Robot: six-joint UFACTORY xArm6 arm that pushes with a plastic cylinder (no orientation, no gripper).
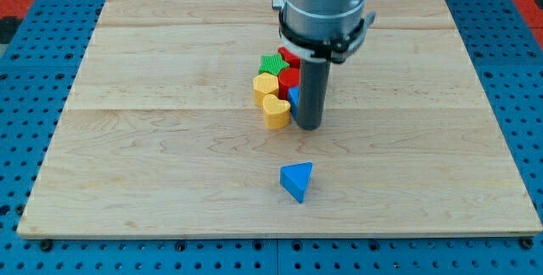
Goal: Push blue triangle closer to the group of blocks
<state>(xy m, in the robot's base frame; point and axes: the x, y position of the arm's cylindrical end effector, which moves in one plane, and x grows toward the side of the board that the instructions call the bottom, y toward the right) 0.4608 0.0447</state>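
Note:
The blue triangle (297, 180) lies alone on the wooden board (153, 139), below the middle. The group sits above it near the centre: a yellow heart (275, 111), a yellow block (265, 86), a green block (271, 62), red blocks (289, 76) and a blue block (293, 97) partly hidden by the rod. My tip (307, 126) rests on the board at the group's right side, just right of the yellow heart and above the blue triangle, apart from the triangle.
The arm's grey body (327, 8) hangs over the board's top centre and hides part of the group. A blue pegboard surface (34, 182) surrounds the board.

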